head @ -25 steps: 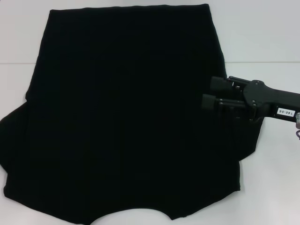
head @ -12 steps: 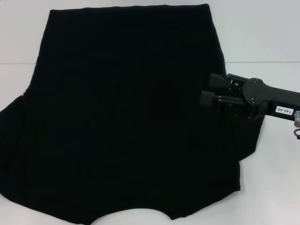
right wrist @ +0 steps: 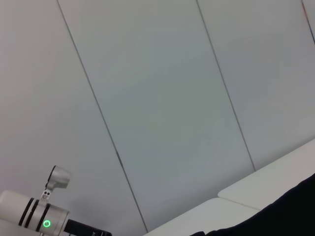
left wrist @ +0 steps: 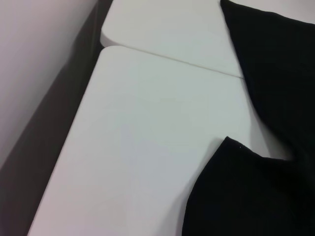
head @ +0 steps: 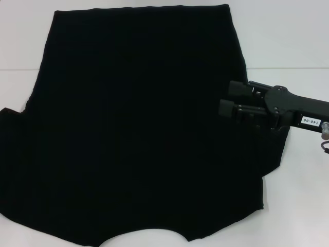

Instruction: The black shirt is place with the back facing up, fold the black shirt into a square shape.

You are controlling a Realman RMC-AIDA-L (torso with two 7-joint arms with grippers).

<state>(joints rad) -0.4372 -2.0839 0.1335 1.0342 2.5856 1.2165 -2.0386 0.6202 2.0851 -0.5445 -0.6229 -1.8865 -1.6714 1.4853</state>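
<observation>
Head view shows the right end effector (head: 224, 99) hovering over the black shirt's (head: 139, 123) right edge, fingers parted and empty. That shirt lies spread flat, covering most of the white surface (head: 288, 41).

A: How is the scene lit?
B: Bright and even from overhead; the white bench (head: 288, 41) shows almost no shadows or glare.
A: And detail?
B: The black shirt (head: 139, 128) reads as flat black, folds barely visible.
</observation>
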